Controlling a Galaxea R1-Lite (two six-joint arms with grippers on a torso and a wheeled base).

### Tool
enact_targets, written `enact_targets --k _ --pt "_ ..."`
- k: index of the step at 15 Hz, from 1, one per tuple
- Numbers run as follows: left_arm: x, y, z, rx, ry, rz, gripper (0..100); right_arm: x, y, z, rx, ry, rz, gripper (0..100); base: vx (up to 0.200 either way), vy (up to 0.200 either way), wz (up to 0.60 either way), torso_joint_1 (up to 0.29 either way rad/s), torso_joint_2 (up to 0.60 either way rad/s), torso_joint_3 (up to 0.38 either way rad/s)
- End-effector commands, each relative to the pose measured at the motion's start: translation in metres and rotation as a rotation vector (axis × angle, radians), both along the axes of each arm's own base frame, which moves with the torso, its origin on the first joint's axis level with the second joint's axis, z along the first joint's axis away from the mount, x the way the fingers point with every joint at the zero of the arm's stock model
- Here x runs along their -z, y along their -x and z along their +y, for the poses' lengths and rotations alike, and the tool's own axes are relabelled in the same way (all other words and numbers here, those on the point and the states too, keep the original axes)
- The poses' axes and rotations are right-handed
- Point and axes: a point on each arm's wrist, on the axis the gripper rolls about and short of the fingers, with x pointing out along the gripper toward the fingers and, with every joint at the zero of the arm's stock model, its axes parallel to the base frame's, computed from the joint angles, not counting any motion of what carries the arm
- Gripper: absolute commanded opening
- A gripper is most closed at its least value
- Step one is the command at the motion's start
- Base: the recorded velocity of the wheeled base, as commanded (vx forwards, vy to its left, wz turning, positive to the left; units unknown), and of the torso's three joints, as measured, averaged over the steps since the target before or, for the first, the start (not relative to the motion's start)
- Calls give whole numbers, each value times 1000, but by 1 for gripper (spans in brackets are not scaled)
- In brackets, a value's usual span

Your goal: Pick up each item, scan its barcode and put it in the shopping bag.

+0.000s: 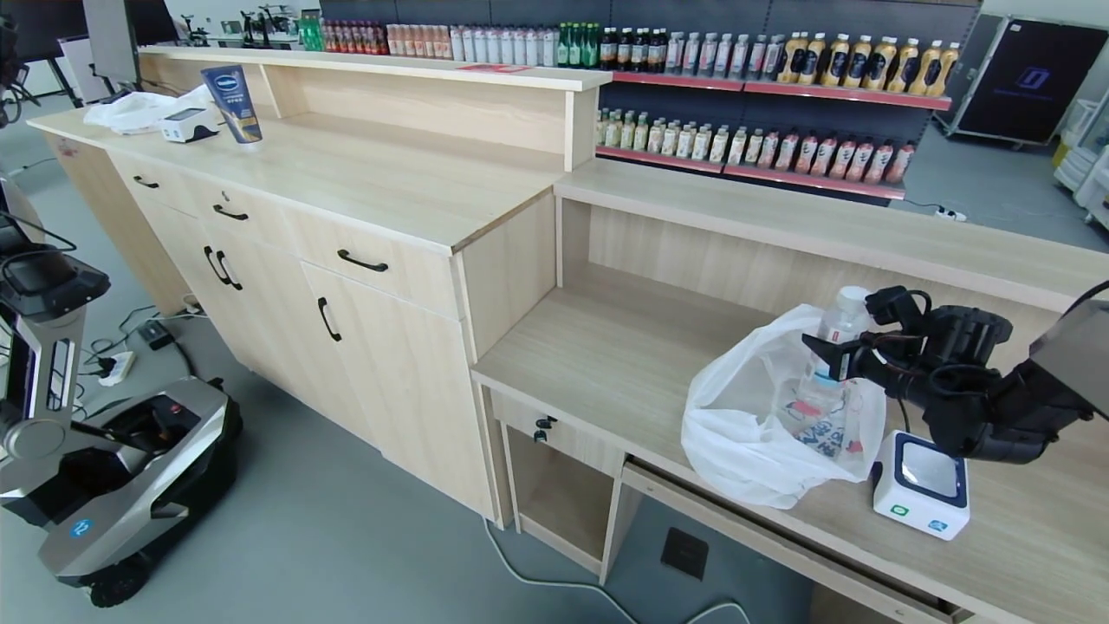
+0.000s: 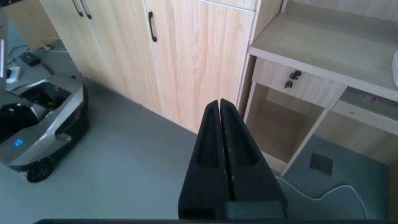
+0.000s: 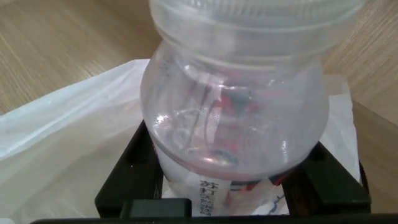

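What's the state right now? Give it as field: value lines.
right gripper: jaws shut on the bottle
bottle: clear plastic, upright, lower part down in the bag, cap above its rim
shopping bag: white, open, on the lower counter
scanner: white, on the counter beside the bag, to the robot's right of it
left gripper: jaws shut, empty, over the floor

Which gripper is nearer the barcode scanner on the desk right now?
Right. The right gripper, shut on the bottle at the shopping bag, is close by the scanner; the left gripper hangs shut above the floor, off the desk.
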Motion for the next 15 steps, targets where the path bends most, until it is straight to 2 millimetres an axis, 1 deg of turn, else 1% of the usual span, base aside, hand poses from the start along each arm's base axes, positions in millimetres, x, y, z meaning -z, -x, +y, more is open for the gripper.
enact_targets --k 1,5,8,12,15 --pt "0 0 0 -1 0 0 0 18 -6 3 -11 -4 18 0 0 0 0 0 0 0" --pt "0 0 0 -1 0 0 0 29 -15 9 -30 2 -13 0 0 0 0 0 0 0" --pt "0 0 0 -1 0 0 0 36 -21 8 -48 1 -19 0 0 0 0 0 0 0" --pt "0 0 0 -1 0 0 0 48 -23 7 -48 -1 2 0 0 0 0 0 0 0" --pt "0 0 0 -1 0 0 0 54 -23 8 -50 -1 16 0 0 0 0 0 0 0"
